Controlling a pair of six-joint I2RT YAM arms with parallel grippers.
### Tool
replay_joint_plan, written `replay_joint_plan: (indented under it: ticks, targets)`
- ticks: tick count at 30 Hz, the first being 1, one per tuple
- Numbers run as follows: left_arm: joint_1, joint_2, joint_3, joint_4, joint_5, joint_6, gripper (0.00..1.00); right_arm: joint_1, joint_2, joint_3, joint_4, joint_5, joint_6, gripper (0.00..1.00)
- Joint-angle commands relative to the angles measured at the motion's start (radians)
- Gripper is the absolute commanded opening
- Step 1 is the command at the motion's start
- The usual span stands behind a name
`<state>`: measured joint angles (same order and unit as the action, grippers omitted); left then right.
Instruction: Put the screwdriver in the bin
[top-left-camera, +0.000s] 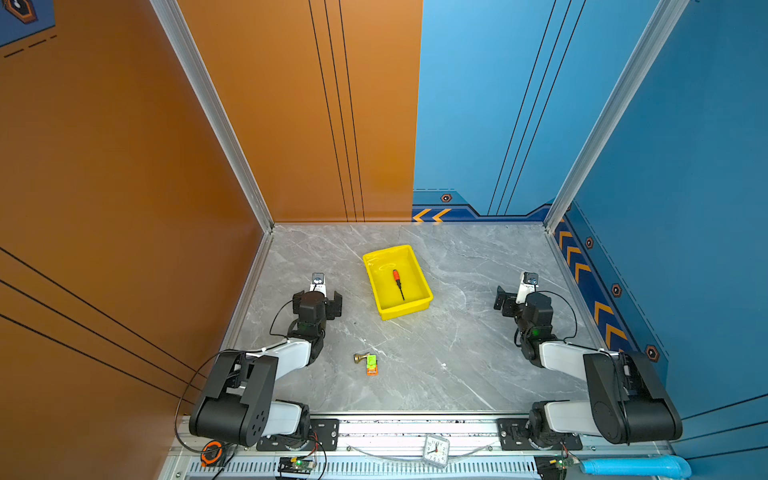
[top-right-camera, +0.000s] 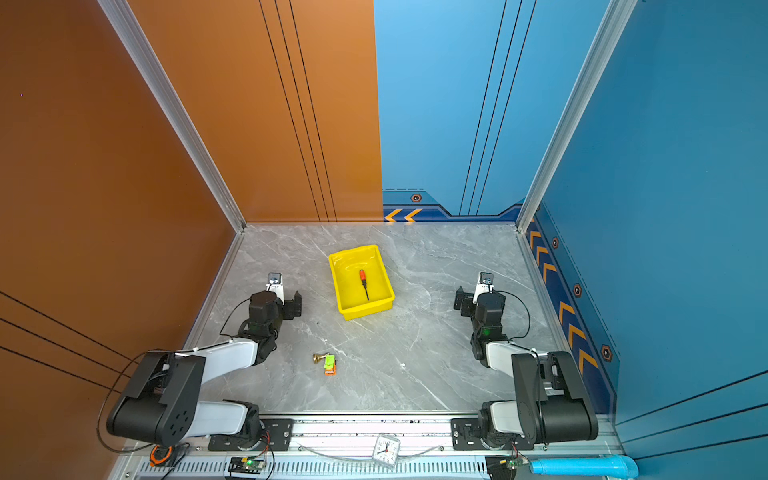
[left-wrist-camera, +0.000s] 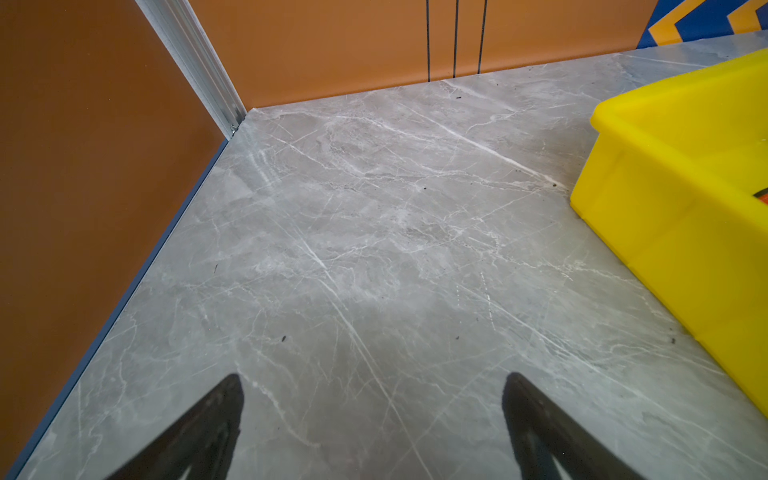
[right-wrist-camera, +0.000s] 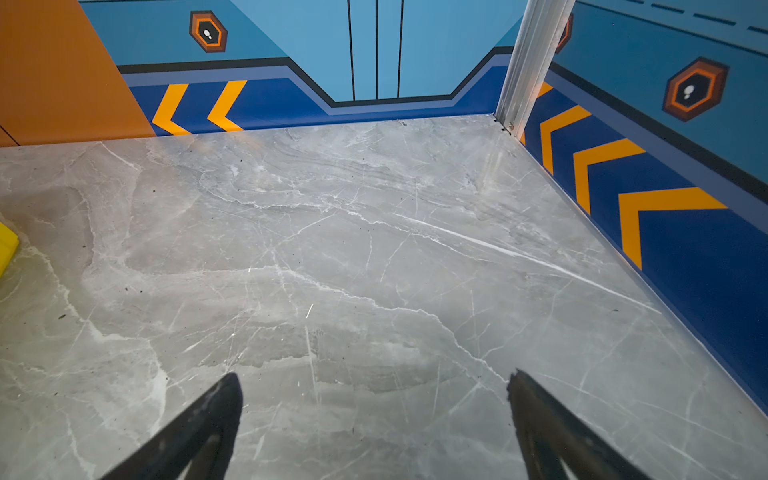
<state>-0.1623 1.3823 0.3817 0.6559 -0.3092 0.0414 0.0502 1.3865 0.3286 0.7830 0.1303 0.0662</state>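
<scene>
Lying apart from bin (top-left-camera: 405, 311): toy block (top-left-camera: 371, 365).

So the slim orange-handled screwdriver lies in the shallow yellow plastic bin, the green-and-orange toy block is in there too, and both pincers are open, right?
Not quite. The green-and-orange toy block lies on the grey marble table, apart from the yellow plastic bin, not in it; both top views show this. The orange-handled screwdriver is inside, and the left pincer and right pincer are open.
</scene>
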Motion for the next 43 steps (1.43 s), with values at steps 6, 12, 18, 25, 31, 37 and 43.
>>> replay_joint_plan:
  ticks: [6,12,18,25,31,37,43]
  targets:
    - [0.021,0.046,-0.016,0.166,0.056,0.057,0.98,-0.010,0.095,0.005,0.143,-0.008,-0.021,1.00]
    - [0.063,0.107,-0.032,0.252,0.083,0.022,0.98,-0.004,0.166,0.026,0.174,0.059,-0.007,1.00]
    - [0.085,0.184,-0.028,0.320,0.085,0.003,0.98,-0.004,0.155,0.043,0.121,0.073,0.002,1.00]
    - [0.096,0.184,-0.018,0.307,0.003,-0.041,0.98,-0.005,0.160,0.038,0.140,0.075,0.001,1.00]
    - [0.095,0.185,-0.018,0.307,0.003,-0.041,0.98,-0.004,0.160,0.038,0.139,0.074,0.001,1.00]
    - [0.101,0.187,-0.016,0.304,0.017,-0.042,0.98,-0.004,0.160,0.038,0.139,0.074,0.001,1.00]
    - [0.103,0.182,-0.016,0.297,0.042,-0.038,0.98,-0.004,0.160,0.038,0.139,0.074,0.001,1.00]
